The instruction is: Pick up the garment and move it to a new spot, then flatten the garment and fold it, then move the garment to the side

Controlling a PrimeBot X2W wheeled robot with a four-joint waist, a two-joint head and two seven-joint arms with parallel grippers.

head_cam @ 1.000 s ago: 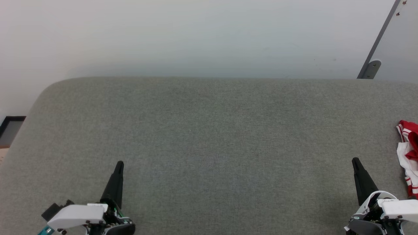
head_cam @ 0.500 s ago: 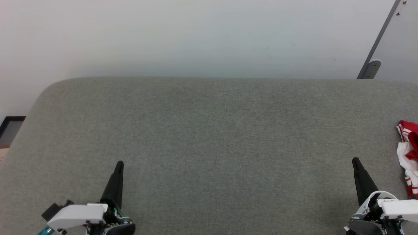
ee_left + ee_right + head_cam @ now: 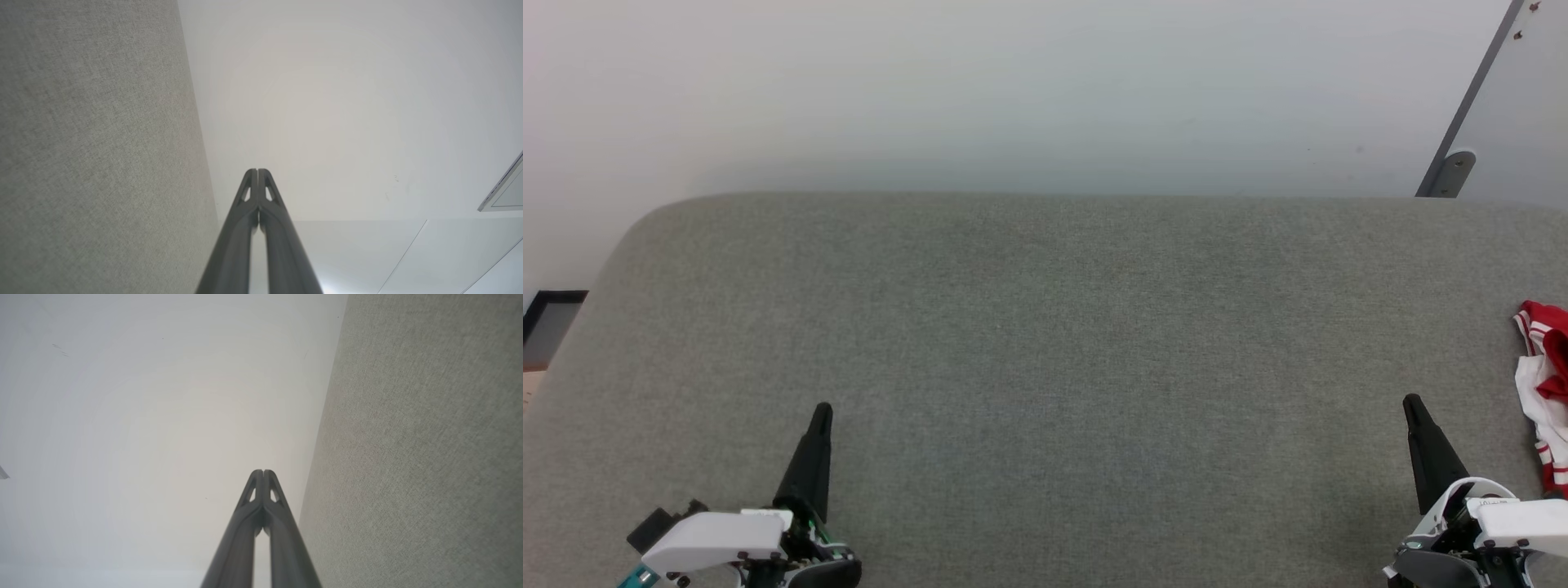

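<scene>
Just right of the closed, empty right fingers: crumpled red-and-white garment on the grey desk, long axis roughly parallel to them, cut off by the frame edge. Well apart from it: left fingers, closed and empty.

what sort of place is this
Likely a plain indoor room, maybe a test space: a wide grey fabric-covered surface against a bare white wall, a crumpled red and white garment at its right edge.

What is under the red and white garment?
The garment rests on the grey table top. The table top beneath it is covered, and the garment runs past the picture's right edge.
</scene>
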